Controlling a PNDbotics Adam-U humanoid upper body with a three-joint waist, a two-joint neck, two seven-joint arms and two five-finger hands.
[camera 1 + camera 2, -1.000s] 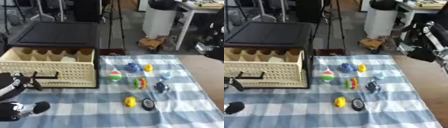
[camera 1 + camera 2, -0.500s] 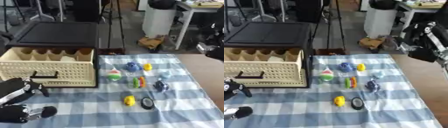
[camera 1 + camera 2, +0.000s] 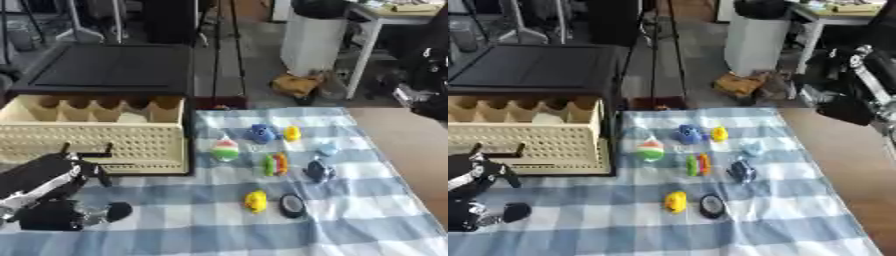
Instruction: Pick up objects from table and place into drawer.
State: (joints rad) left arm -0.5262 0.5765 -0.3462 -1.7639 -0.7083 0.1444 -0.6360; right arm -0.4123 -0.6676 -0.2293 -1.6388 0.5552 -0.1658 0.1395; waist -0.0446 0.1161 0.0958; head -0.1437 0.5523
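An open cream drawer (image 3: 96, 137) with a perforated front and a black handle (image 3: 87, 152) stands at the left of the checked cloth (image 3: 359, 225). Toys lie on the cloth: a blue figure (image 3: 259, 133), a small yellow one (image 3: 291, 133), a green, white and red ball (image 3: 225, 149), a rainbow piece (image 3: 276, 164), a dark blue toy (image 3: 317, 171), a pale blue one (image 3: 327, 149), a yellow duck (image 3: 255, 200) and a black disc (image 3: 291, 205). My left hand (image 3: 39, 182) is open and holds nothing, low at the left before the drawer front. My right hand (image 3: 849, 107) hangs off the table's right side.
The drawer pulls out of a black cabinet (image 3: 114, 70). Bare brown tabletop (image 3: 411, 145) shows right of the cloth. Beyond the table stand a white bin (image 3: 315, 42), tripod legs and a desk.
My left hand has come down in the lower left corner and moved rightward, closer to the drawer front. The toys and the right arm have stayed in place.
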